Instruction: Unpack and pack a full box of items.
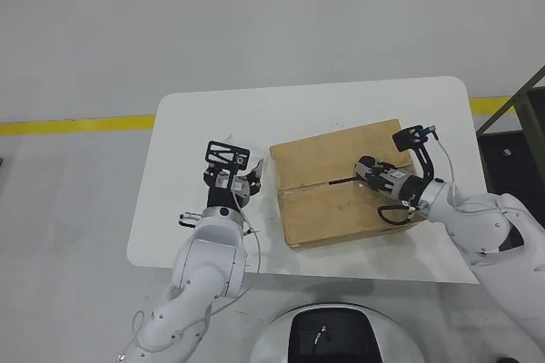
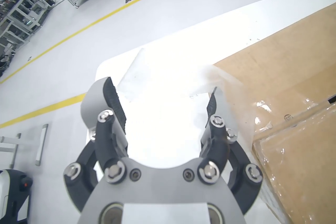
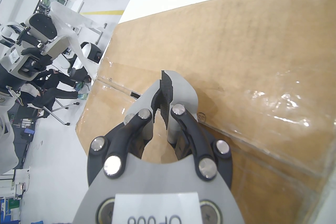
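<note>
A closed cardboard box lies on the white table, its top flaps meeting at a seam with clear tape. My right gripper is shut, its tips resting on the box at the seam, with nothing seen between them. My left gripper hovers over the table just beside the box's left end. In the left wrist view this gripper is open and holds nothing. A loose strip of clear tape runs from the seam's end up to the left gripper; the strip drapes by one finger.
Bare table surface stretches to the left of and behind the box. A dark metal rack stands off the table's right side. The table's front edge is close below the box.
</note>
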Motion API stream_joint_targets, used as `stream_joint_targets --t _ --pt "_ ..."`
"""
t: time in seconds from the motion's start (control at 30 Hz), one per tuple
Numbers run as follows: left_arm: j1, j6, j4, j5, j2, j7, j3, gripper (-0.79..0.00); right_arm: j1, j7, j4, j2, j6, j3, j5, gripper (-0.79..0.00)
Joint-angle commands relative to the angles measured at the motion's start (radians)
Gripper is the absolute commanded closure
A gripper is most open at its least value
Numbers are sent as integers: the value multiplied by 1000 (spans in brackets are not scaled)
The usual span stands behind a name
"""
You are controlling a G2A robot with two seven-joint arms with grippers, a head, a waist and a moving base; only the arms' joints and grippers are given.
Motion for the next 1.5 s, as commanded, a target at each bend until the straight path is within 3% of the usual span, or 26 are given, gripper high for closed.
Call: stream_joint_targets --t 0.0,0.17,0.3,0.6,0.9,1.07,1.33,1.47 --pt "1 -12 -14 5 -2 2 -8 -714 1 0 0 -1 1 1 8 0" --pt "11 -53 -46 -34 -9 8 -33 -785 4 5 1 -2 7 9 31 0" --pt "17 -111 -48 -125 -17 30 -41 -785 5 9 1 -3 10 14 45 0" --pt "42 -246 34 -692 -34 80 -167 -785 1 14 3 -4 12 19 53 0" --pt "164 -286 102 -1099 -30 115 -345 -785 4 22 5 -7 15 9 51 0" --pt "199 -268 78 -844 -11 32 -354 -785 10 28 9 -9 15 3 48 0" --pt "238 -251 32 -318 4 -78 -241 -785 16 36 15 -10 14 2 43 0" --pt "244 -235 40 -168 1 -71 -184 -785 16 39 14 -10 17 3 41 0"
